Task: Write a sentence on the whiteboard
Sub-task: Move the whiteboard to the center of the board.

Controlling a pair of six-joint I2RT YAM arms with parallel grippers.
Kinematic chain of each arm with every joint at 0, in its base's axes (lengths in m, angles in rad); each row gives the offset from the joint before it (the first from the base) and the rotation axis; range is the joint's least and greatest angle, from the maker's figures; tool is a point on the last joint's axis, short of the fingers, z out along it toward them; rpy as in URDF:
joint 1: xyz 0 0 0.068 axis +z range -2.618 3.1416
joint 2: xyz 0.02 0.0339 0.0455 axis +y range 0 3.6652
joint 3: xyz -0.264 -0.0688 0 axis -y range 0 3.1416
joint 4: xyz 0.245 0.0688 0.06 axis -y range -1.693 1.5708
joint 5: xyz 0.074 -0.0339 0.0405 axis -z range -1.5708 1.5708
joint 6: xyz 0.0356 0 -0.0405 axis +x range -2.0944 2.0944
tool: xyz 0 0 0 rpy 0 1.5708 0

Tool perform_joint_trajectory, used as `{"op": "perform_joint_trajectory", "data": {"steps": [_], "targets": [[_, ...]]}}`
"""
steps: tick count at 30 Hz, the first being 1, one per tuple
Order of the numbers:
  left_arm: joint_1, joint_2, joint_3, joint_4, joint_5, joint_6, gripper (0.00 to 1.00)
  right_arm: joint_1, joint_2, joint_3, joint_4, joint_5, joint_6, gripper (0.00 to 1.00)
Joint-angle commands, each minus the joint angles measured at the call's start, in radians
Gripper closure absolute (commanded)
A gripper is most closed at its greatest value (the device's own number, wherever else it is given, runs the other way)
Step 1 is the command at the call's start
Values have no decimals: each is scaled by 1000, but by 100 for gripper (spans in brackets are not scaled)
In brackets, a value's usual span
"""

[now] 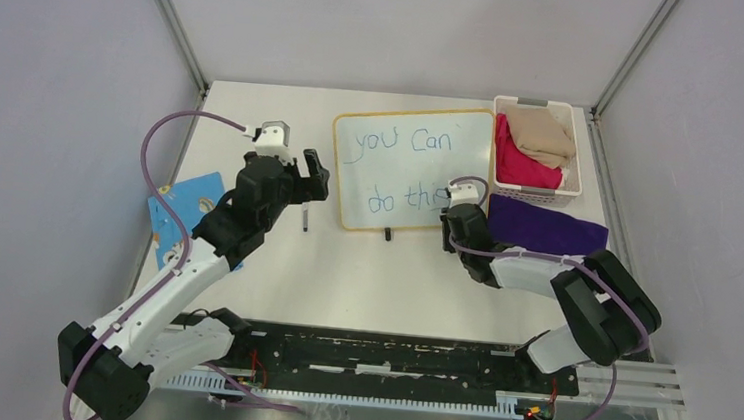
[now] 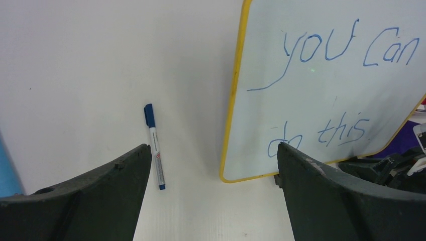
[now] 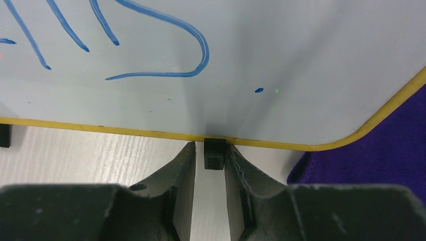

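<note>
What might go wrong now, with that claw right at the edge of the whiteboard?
1. The right gripper flanks only the whiteboard's small black foot; pulling there might tilt or skid the board.
2. It sits close to the sentence; a slip might smear the blue ink.
3. The marker lies loose under the open left gripper; a nudge might roll it away.
</note>
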Motion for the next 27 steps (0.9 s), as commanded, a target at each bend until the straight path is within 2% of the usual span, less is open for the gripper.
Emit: {"op": "perform_joint_trajectory", "data": {"steps": [1,21,27], "targets": [[-6,-1,32,38,5,35,2,21,27,70,66,-55,10,69],[-21,-28,20,39,-80,39,2,51,231,282,19,-50,29,70],[-22,-35,13,49,-89,38,2,51,229,275,24,-55,27,68]]}}
